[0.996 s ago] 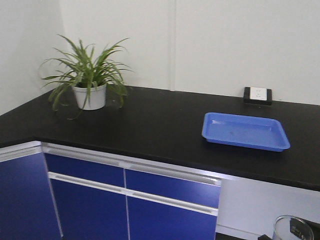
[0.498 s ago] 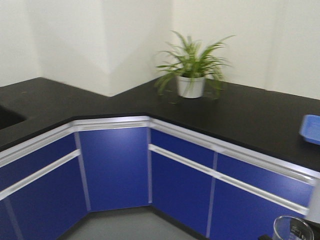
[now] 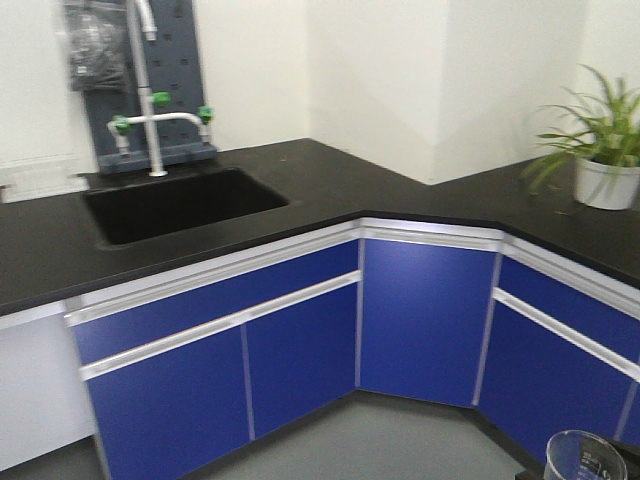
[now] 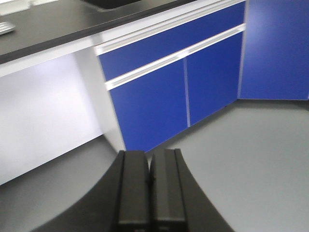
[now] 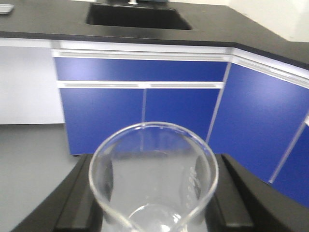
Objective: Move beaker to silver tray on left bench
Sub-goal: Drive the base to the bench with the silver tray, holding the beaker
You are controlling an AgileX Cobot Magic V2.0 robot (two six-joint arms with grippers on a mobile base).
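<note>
My right claw (image 5: 154, 209) pinches the beaker (image 5: 153, 166): one black finger (image 5: 84, 195) on each side of the glass, both against the wall. The beaker is upright, mouth up, looks empty, with faint printed marks on its right side. It's in the air over grey floor (image 5: 29, 159), not on any counter. In the front view only its rim and upper wall show, at the bottom right corner (image 3: 585, 458).

My left claw (image 4: 149, 186) is pressed together with nothing between the fingers, pointing out over the floor toward the cabinets.

The left bench (image 3: 40, 250) is ahead and well apart from the beaker. It has a black top, a white front edge and blue cabinet doors (image 3: 300, 350) below. The black sink (image 3: 185, 205) is set into the top. Behind the sink is a white faucet (image 3: 150, 120) with green knobs, in front of a grey pegboard (image 3: 180, 70). The bench turns a corner to the right, where a potted plant (image 3: 605, 170) in a white pot sits on the counter.

A pale flat object (image 3: 40, 180) lies on the bench left of the sink. It is blurred and cropped in every view, so I can't tell whether it's the silver tray.
</note>
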